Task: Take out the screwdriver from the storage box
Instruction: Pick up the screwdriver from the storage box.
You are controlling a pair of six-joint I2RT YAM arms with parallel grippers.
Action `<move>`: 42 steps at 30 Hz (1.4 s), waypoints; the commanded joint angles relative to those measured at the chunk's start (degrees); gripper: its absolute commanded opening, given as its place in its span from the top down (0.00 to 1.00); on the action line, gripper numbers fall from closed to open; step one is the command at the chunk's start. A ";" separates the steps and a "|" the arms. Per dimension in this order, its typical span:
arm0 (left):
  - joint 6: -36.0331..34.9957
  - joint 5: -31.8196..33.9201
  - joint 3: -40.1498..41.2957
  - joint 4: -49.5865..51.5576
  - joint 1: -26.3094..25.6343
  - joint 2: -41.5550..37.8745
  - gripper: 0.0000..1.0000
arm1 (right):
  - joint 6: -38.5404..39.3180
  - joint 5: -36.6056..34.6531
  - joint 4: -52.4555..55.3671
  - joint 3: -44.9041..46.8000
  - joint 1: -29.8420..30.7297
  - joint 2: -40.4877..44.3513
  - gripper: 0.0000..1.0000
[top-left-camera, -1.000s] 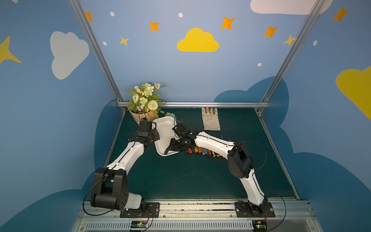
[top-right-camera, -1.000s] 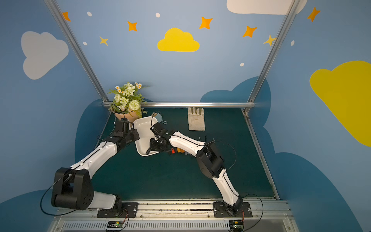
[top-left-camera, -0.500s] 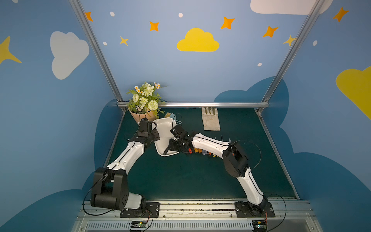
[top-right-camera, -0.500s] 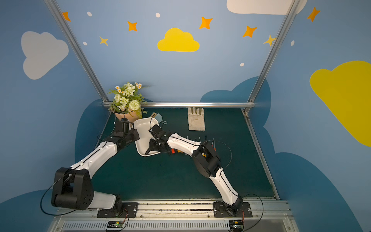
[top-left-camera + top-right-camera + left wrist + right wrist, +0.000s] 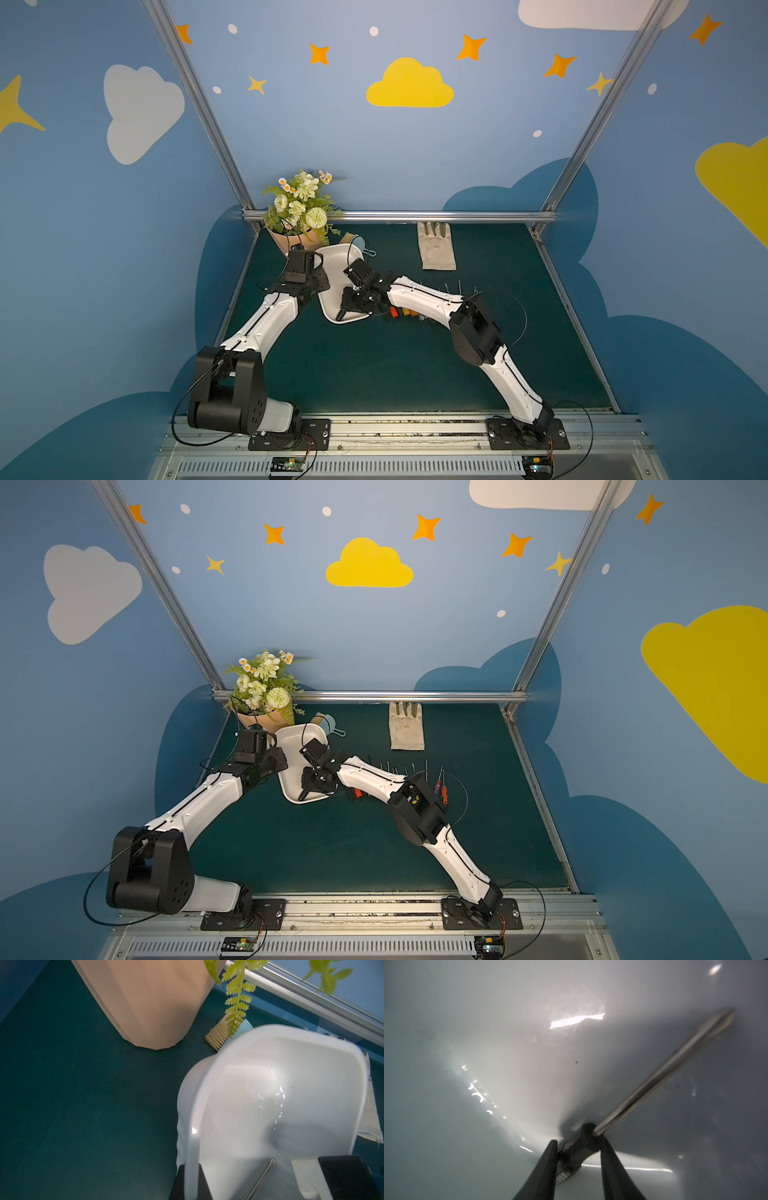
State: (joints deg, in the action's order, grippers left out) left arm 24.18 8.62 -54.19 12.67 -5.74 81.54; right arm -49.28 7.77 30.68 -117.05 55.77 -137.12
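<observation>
**Obs.** White rounded-rectangular plastic storage box (image 5: pixel 334 264) sits near the far left corner of the dark green felt worktop (image 5: pixel 374 374), just in front of the peach faceted flower pot (image 5: pixel 145 1001). Left gripper (image 5: pixel 192 1169) is clamped narrow on the box's side wall, one black finger inside the rim and one outside. The box looks tipped rather than flat, with its held side raised off the worktop.

Screwdriver (image 5: pixel 645 1087) (bright steel shaft, dark handle) is inside the storage box, low against its floor toward the near end. Right gripper (image 5: pixel 578 1144) is down in the box. Its fingers (image 5: pixel 546 1172) stand narrow with the handle between them, and are still closing on it. I do not read this as a grip yet.

**Key relation.** The handle crosses the gap obliquely. The long axis runs on ahead of the fingertips, skewed to one side, with shaft and tip well beyond the fingers. The right arm is the one on the tool; the left only steadies the box.

**Judgement.** Withdrawal calls for raising until the far tip clears the wall. An oblique hold may let the handle pivot.

A row of colour-handled tools (image 5: pixel 401 313) lies on the worktop just right of the box, partly under the right arm. It is a likely set-down area.
</observation>
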 commanded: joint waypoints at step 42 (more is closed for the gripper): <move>0.42 1.66 -1.39 -0.45 1.64 1.06 0.98 | 15.57 8.18 -1.80 2.16 -2.58 8.82 1.00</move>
State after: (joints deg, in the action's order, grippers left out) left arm 24.27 9.78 -54.22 13.21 -4.64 82.28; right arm -34.59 14.66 30.13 -115.68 54.17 -132.31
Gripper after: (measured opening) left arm 0.082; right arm 0.149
